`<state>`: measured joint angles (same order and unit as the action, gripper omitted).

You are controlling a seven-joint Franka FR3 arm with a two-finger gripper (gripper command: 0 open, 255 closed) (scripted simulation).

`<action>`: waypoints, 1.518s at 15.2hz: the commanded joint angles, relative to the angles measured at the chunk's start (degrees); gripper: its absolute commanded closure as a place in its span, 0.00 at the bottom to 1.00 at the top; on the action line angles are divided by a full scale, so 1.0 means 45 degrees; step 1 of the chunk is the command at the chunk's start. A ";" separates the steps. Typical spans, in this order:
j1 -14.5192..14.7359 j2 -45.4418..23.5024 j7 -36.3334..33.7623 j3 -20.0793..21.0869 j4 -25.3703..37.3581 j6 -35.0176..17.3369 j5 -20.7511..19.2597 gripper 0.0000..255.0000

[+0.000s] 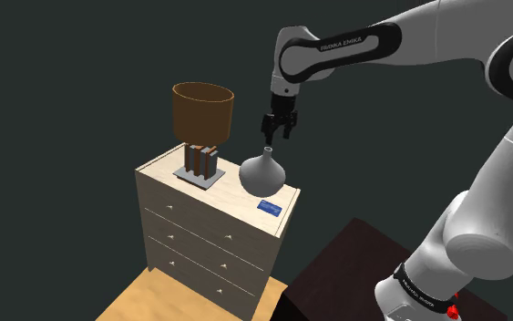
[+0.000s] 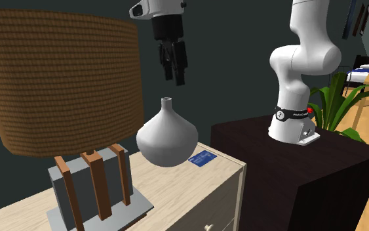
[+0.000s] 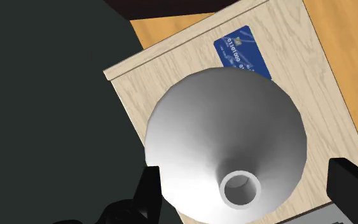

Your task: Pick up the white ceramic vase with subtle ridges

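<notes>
"Vase [image 1: 263, 170], where is it?"
"On the pale dresser [image 1: 200, 232], between a lamp [image 1: 203, 114] and a blue card [image 1: 270, 209]."
"And the gripper [image 1: 279, 137]?"
"Just above the vase's neck, fingers spread wide, holding nothing."

The pale vase [image 2: 167, 134] stands upright on the dresser [image 2: 223, 177]. Above the vase hangs the hand [image 2: 174, 75], clear of its neck; beside the vase, a lamp [image 2: 58, 85] and a blue card [image 2: 202, 158].

Pale wooden chest of drawers [image 1: 204, 235] with three things on top

A brown-shaded lamp [image 1: 202, 123] stands at the shoulder view's left; the white vase [image 1: 263, 170] upright beside it; a blue card [image 1: 269, 208] flat near the vase, by the edge.
</notes>
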<state>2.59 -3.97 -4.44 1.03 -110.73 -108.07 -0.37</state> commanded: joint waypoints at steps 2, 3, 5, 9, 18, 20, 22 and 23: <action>0.0044 -0.1345 0.0072 0.0043 0.1216 -0.0137 -0.0015 0.00; 0.0044 -0.1394 0.0071 0.0043 0.1106 -0.0295 -0.0017 0.00; 0.0044 -0.1496 0.0068 0.0043 0.0891 -0.0613 -0.0020 0.00; 0.0045 -0.1739 0.0061 0.0041 0.0512 -0.1235 -0.0027 0.00; 0.0054 -0.1789 0.0046 0.0047 0.0479 -0.1317 -0.0029 1.00; 0.0054 -0.1793 0.0047 0.0047 0.0488 -0.1313 -0.0029 1.00; 0.0045 -0.1711 0.0062 0.0042 0.0549 -0.1169 -0.0027 1.00; 0.0045 -0.1647 0.0064 0.0042 0.0640 -0.1014 -0.0025 1.00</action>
<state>2.81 -11.48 -4.19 1.23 -108.26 -113.10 -0.48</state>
